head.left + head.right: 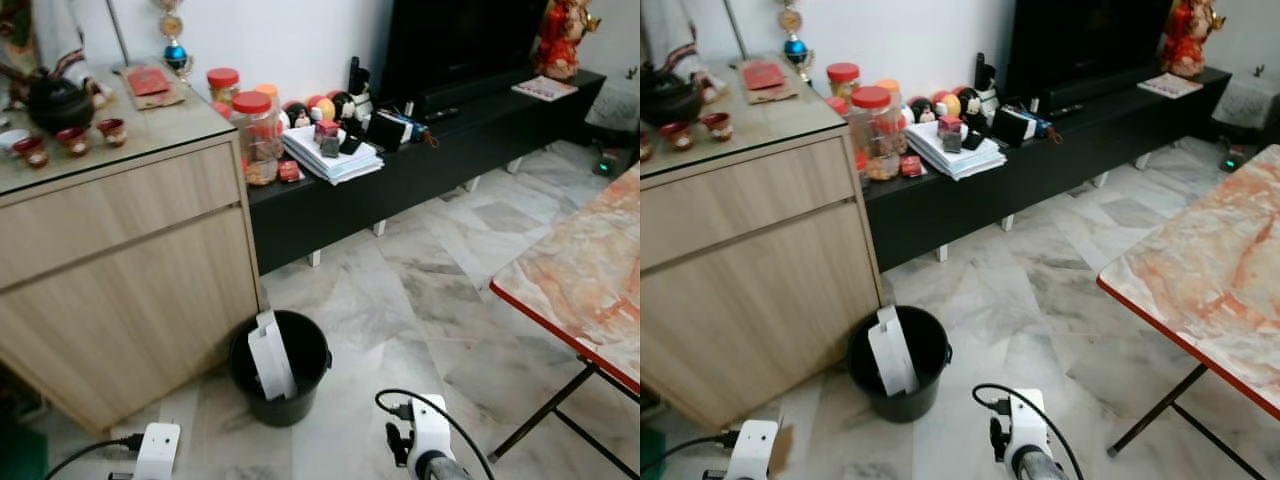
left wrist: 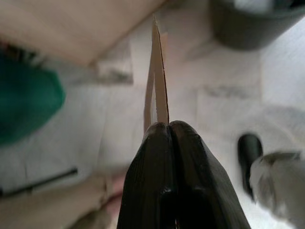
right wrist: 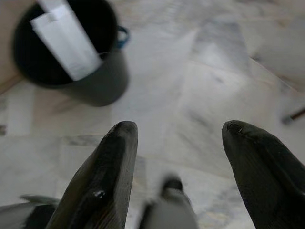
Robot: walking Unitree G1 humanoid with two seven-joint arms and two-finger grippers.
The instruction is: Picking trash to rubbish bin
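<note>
A black rubbish bin stands on the marble floor by the wooden cabinet's corner. A white paper strip leans out over its rim. My left gripper is shut on a thin piece of brown card, seen edge-on and sticking straight out from the fingertips. The same brown card shows beside my left wrist, low and to the left of the bin. My right gripper is open with nothing between its fingers; it hangs above the floor to the right of the bin.
The wooden cabinet is close on the left, with a tea set on top. A black TV bench carrying jars and papers runs along the back wall. A folding table with an orange marbled top stands on the right. A green object lies at the lower left.
</note>
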